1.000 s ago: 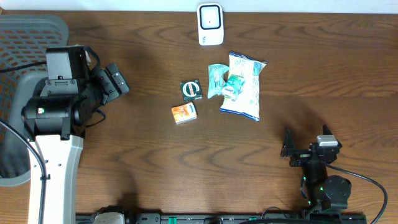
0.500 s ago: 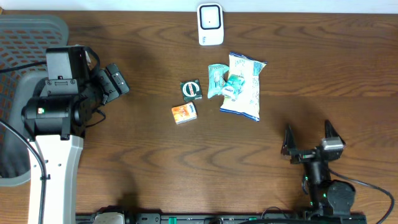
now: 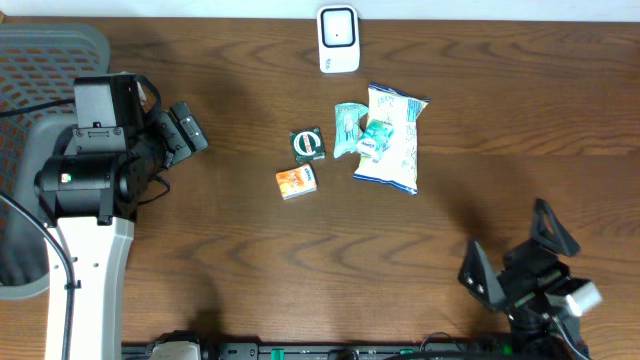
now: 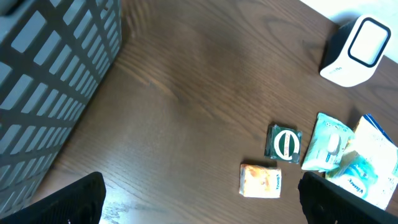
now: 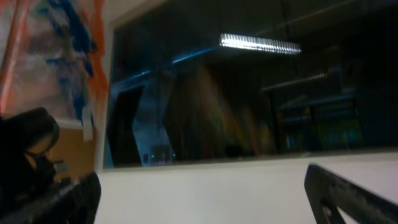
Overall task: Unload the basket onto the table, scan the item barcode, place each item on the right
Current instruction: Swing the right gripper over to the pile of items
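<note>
- Overhead view: the right gripper (image 3: 512, 252) sits farthest from the scanner (image 3: 338, 38), at the near edge of the table (image 3: 500, 90) and off to the scanner's right. Its jaws are wide apart with nothing between them.
- Its wrist camera looks off into a dim room with a ceiling light strip (image 5: 260, 42).
- The orange packet (image 3: 297, 182) lies flat on the near side of the scanner, slightly to its left.
- The dark green packet (image 3: 307, 144) is just beyond it towards the scanner, close but not touching.
- The snack bag (image 3: 398, 165) lies slightly right of the scanner, with a pale green packet (image 3: 347, 125) against its left edge and a small teal packet (image 3: 375, 140) overlapping both.
- The left gripper (image 3: 185, 132) is well left of the scanner, beside the grey basket (image 3: 45, 50), spread wide and holding nothing.
- The scanner stands at the far edge.
</note>
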